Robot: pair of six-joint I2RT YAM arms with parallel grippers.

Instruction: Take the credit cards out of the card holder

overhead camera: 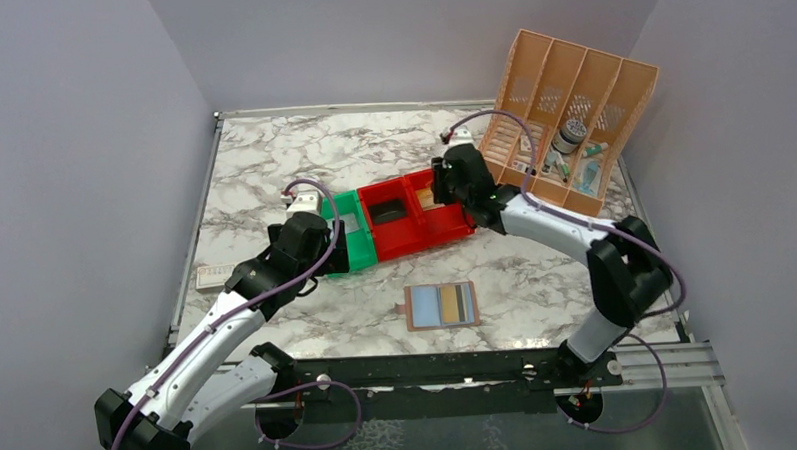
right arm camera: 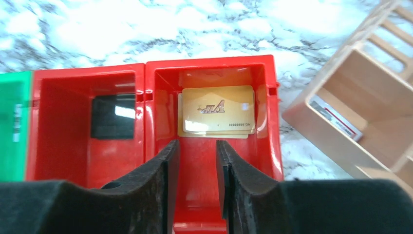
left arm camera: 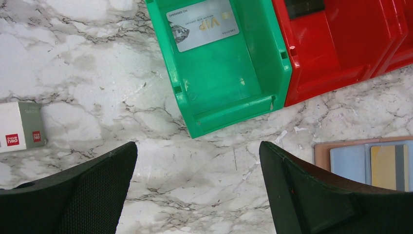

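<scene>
Right wrist view — drop-off over the red bin, one card left to fetch.

The right gripper [right arm camera: 197, 146] hung over the right-hand red bin [right arm camera: 209, 61], jaws parted narrowly and grasping nothing, with gold cards [right arm camera: 216, 109] flat on the bin floor beyond its tips. A dark card [right arm camera: 113, 117] lay in the bin to the left, and a silver card [left arm camera: 202, 24] in the green bin [left arm camera: 224, 83]. The left gripper [left arm camera: 197, 146] hovered wide open and empty. The card holder [overhead camera: 441, 306] lay open on the table's near middle, a yellow-gold card [left arm camera: 387, 165] in its right pocket — the next move, I judged, called for lifting clear, then pinching that card's edge and sliding it out.
</scene>
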